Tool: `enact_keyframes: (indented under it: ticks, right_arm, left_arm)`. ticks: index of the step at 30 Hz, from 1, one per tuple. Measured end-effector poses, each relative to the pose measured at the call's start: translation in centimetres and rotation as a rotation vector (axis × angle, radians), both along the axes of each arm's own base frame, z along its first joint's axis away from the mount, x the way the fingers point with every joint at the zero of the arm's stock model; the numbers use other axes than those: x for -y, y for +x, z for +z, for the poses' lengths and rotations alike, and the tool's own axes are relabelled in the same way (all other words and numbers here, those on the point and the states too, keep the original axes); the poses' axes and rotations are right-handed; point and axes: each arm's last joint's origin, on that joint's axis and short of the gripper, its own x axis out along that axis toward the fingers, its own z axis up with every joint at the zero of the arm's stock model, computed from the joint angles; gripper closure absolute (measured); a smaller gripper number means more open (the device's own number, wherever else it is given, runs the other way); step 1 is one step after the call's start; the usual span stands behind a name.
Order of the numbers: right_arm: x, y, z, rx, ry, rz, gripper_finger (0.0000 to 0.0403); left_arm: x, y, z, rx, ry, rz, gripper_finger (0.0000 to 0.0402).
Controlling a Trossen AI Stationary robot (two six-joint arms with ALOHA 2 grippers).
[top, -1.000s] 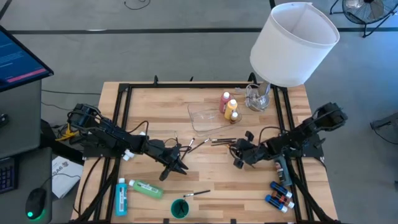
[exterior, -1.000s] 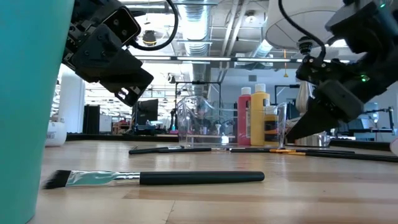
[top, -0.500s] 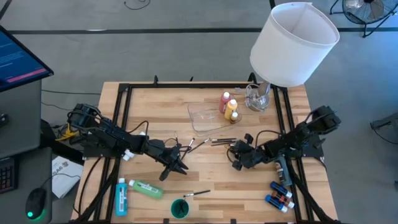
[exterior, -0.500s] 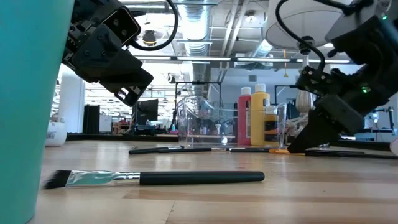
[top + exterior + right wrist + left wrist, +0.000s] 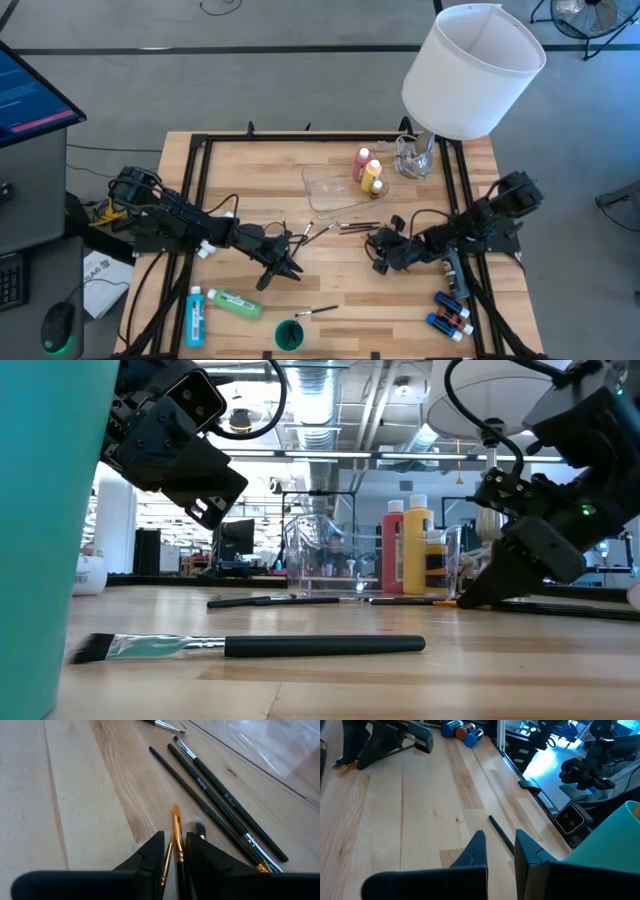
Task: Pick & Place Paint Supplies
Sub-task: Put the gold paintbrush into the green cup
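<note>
Nearest you, a flat brush lies on the table. Your left gripper hangs pinched together, holding nothing. Your right gripper has slid lower and has its open fingers around an orange-tipped brush, so it can carry it to the far tray.

My pale wooden butcher-block table carries a clear plastic tray, thin dark-handled brushes, a lying green paint bottle, a teal cup.
</note>
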Motion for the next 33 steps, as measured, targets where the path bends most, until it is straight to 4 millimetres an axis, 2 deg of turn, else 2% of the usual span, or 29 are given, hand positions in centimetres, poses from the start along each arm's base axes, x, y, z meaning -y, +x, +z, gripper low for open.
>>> enact_keyframes:
  ticks: [21,24,28,33]
  right_arm:
    - [1.5,0.9,0.3,0.035,-0.02,-0.037,0.033]
    - [1.5,0.9,0.3,0.034,-0.019,-0.037,0.0346]
    - [1.5,0.9,0.3,0.031,-0.006,-0.025,0.039]
    - [1.5,0.9,0.3,0.027,-0.001,-0.021,0.0395]
  left_arm:
    - [0.0,0.0,0.0,0.002,-0.001,0.0,0.0401]
    - [0.0,0.0,0.0,0.003,-0.001,0.0,0.0401]
    - [0.0,0.0,0.1,0.007,-0.002,0.0,0.0401]
    - [0.0,0.0,0.1,0.007,-0.002,0.0,0.0401]
